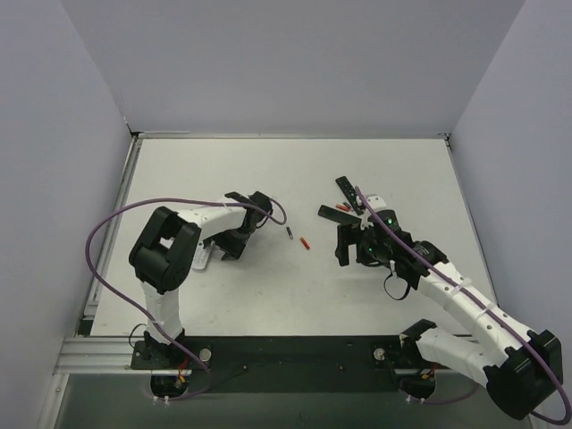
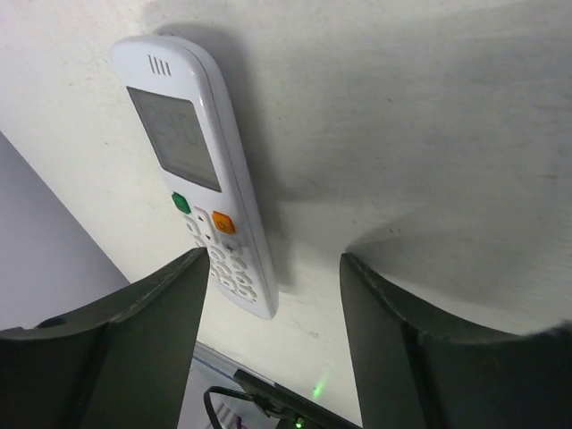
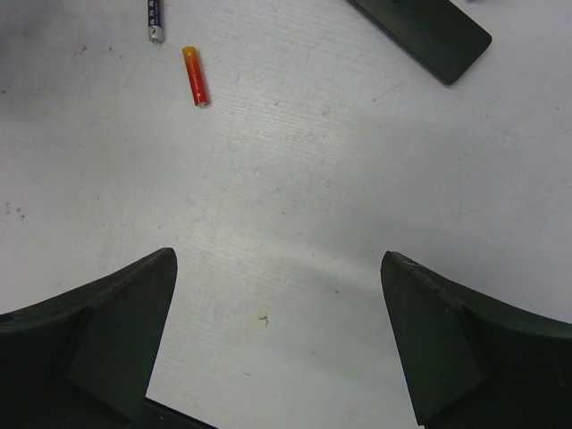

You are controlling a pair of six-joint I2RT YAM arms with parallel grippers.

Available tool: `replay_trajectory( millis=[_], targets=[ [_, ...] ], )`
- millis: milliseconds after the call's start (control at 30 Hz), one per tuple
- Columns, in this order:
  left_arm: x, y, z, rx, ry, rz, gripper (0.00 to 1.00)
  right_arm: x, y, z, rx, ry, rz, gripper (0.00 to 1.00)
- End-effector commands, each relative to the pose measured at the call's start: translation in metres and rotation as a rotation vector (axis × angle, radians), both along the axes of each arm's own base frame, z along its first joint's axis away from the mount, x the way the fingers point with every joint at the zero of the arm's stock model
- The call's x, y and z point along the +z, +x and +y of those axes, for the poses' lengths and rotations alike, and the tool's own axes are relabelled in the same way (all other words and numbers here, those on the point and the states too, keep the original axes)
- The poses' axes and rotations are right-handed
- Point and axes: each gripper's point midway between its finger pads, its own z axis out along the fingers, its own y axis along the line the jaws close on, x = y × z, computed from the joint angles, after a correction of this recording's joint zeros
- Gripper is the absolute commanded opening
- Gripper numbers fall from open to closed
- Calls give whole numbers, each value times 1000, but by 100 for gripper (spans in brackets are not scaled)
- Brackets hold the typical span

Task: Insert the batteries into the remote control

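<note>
**Entry: batteries and remote control; loading not begun, no cell in either gripper.**

**Hazards:**
- The white remote [image 2: 201, 179] lies face up with screen and keypad showing, so its battery bay is presumably underneath.
- The left gripper [image 2: 275, 259] has its fingers apart and empty, with the remote's keypad end near one finger; closing here could skid the smooth shell over the table [image 1: 268, 295] or press buttons rather than turn it.
- The loose cells are slim and round, and apt to roll if a fingertip meets one off-centre.
- The red battery [image 3: 195, 76] and dark grey battery [image 3: 155, 20] lie near each other, so a grasp on one may knock the other.
- Polarity may be mistaken, the end marks being too small to read.
- The right gripper [image 3: 277, 259] has its fingers wide and empty, and hovers over bare table with the cells beyond its tips; a long reach risks a skewed pinch.

**Description:**
- Red battery: a short cylinder, red shading to yellow at one end, with a pale metal cap at the other.
- Dark grey battery: only one end shows in the right wrist view, and its label is illegible.
- Both lie mid-table between the arms, apart from either remote.
- Further red cells [image 1: 342, 207] lie just beside the black remote [image 1: 349, 192] at right rear; their number is uncertain.
- A flat black piece [image 1: 330, 214] lies near that remote, possibly its cover; cannot tell which remote is meant.
</note>
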Motion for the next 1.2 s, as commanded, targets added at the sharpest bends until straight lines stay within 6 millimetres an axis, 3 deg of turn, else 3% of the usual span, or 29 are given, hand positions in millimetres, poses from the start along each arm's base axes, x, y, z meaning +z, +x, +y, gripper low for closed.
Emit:
replay_trajectory(
  millis=[0, 67, 200, 367, 400, 433, 467, 500, 533, 567, 633, 667, 800, 1167],
  targets=[
    [19, -4, -21, 10, -144, -41, 74, 18, 20, -7, -24, -55, -37, 92],
    [29, -4, -26, 6, -188, -63, 77, 15, 29, -9, -37, -77, -14, 92],
    [76, 4, -36, -21, -321, -189, 80, 6, 52, -11, -78, -107, 32, 92],
    [117, 7, -35, -36, -526, -334, 83, -10, 91, -16, -109, -161, 90, 92],
    [107, 0, -27, -30, -537, -331, 83, -21, 97, -17, -89, -190, 116, 93],
    [109, 0, -27, -30, -573, -360, 83, -16, 109, -20, -91, -189, 105, 93],
    [126, 8, -17, -11, -618, -466, 84, -20, 112, -20, -81, -191, 117, 93],
    [124, 5, -12, -4, -628, -487, 84, -29, 116, -18, -47, -194, 146, 93],
    [118, 4, -4, 13, -628, -517, 86, -26, 125, -21, -48, -187, 141, 93],
    [127, 1, 3, 21, -645, -575, 87, -28, 128, -21, -35, -185, 147, 93],
    [124, 0, 12, 44, -657, -636, 89, -39, 132, -20, 14, -191, 177, 93],
    [134, 0, 13, 44, -678, -680, 89, -36, 138, -20, 24, -190, 172, 93],
    [147, 3, 17, 48, -694, -749, 89, -57, 141, -19, 90, -217, 241, 90],
    [149, 1, 18, 48, -704, -757, 89, -97, 136, -20, 186, -257, 360, 84]
  ],
)
